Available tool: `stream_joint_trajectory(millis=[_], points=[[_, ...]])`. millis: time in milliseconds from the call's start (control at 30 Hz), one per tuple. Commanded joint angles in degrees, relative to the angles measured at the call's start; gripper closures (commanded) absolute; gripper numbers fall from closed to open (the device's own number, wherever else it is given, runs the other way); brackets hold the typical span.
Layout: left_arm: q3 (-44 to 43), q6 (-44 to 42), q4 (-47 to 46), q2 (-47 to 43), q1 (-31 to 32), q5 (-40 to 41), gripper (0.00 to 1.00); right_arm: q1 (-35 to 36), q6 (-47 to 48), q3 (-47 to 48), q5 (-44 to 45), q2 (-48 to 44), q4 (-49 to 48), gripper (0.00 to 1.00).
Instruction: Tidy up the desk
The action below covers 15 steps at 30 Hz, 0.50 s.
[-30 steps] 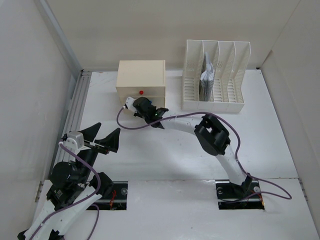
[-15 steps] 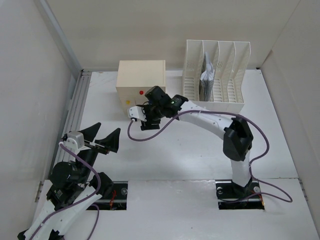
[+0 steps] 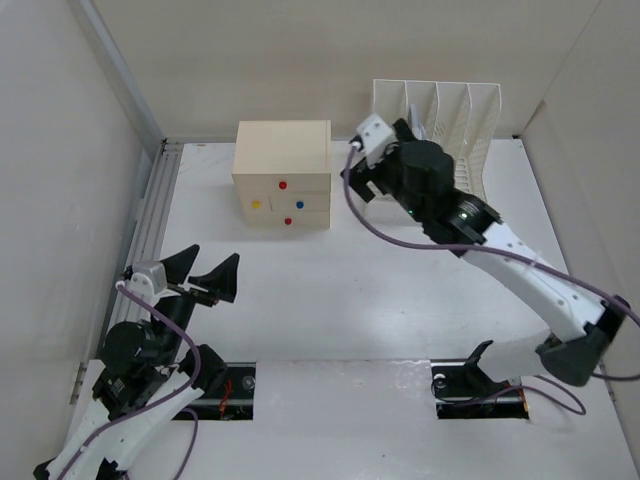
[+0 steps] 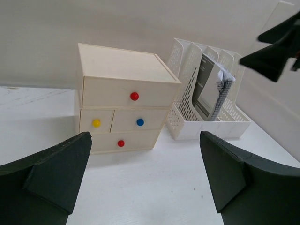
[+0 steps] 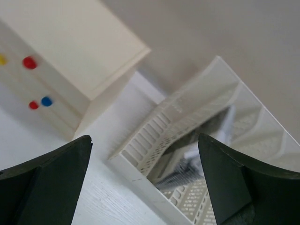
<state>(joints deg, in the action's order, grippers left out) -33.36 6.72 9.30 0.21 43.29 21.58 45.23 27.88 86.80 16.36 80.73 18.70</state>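
Right claw (image 5: 145,165) spread wide, empty, raised near file rack (image 3: 471,101); left claw (image 3: 212,267) likewise agape, high over desk (image 3: 330,300), which lies beneath both; risk: dropping carelessly, I clip the rack's wall and tip it.

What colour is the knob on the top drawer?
Red; the knob shows best in the left wrist view.

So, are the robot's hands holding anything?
No, nothing is held. The left gripper and the right gripper are both open and empty.
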Motion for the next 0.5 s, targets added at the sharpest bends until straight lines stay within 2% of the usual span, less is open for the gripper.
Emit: stream_joint_trajectory(millis=[0, 100, 133, 233, 467], points=[[-4.4, 2.2, -1.7, 7.7, -0.1, 0.0, 0.00, -1.9, -7.0, -5.6, 8.2, -6.4, -8.0, 0.00], [-10.6, 2.9, 0.6, 19.2, -0.1, -1.8, 0.00, -5.2, -12.0, -11.8, 7.8, -12.3, -9.3, 0.00], [-14.9, 2.9, 1.2, 26.4, -0.1, -1.8, 0.00, -7.5, -12.8, -13.5, 7.8, -13.7, -9.3, 0.00], [-19.1, 1.1, -0.8, 36.2, -0.1, -0.6, 0.00, -14.0, -17.5, -19.4, 4.4, -18.9, -11.7, 0.00], [-16.6, -2.1, -11.8, 44.1, -1.2, -7.2, 0.00, -26.6, -20.2, -27.6, -6.2, -27.2, -14.4, 0.00]])
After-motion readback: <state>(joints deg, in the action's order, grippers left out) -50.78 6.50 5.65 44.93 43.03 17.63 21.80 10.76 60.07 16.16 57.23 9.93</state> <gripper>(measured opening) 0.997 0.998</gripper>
